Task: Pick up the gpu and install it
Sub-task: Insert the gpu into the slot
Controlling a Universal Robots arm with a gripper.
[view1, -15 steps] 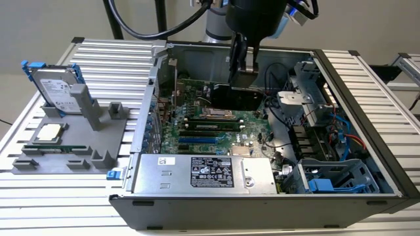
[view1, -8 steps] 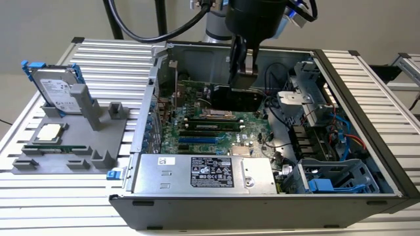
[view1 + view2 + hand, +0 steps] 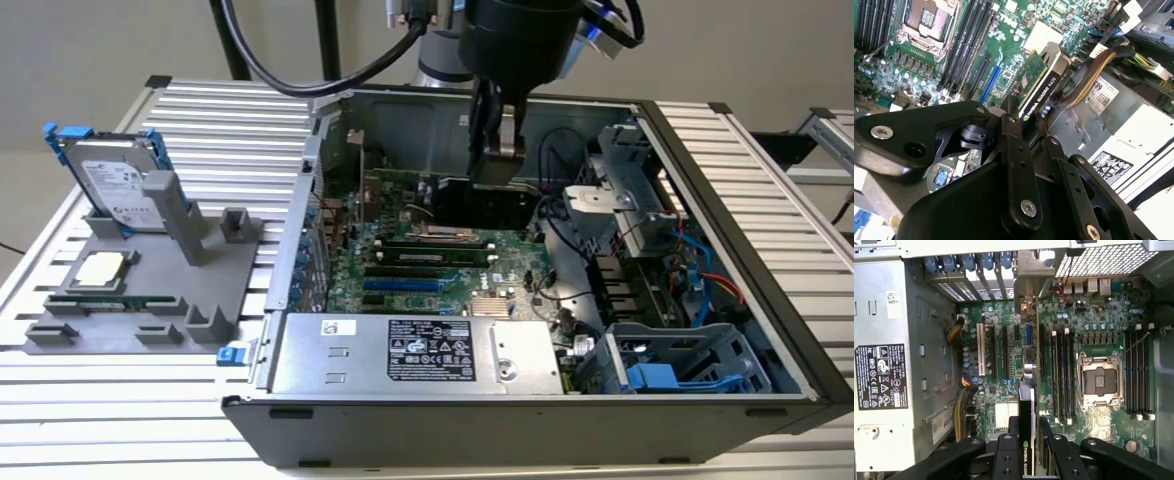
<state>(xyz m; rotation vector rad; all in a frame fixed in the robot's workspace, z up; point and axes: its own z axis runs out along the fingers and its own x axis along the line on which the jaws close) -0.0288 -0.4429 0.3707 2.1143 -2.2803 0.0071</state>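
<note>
Above the green motherboard (image 3: 1089, 315) inside the open grey computer case (image 3: 747, 200), the thin black-faced gpu with its green circuit-board edge (image 3: 1041, 82) hung edge-down, pinched between the fingers of the black tool (image 3: 1027, 440), which were closed on its upper edge. I judged misalignment the main risk: a slightly tilted card could miss the long black expansion slot (image 3: 1005, 352), or snag the yellow cable bundle (image 3: 1089, 80) just beside it.

even bright light; soft shadows inside case (image 3: 747, 300); wrist views slightly soft.
</note>
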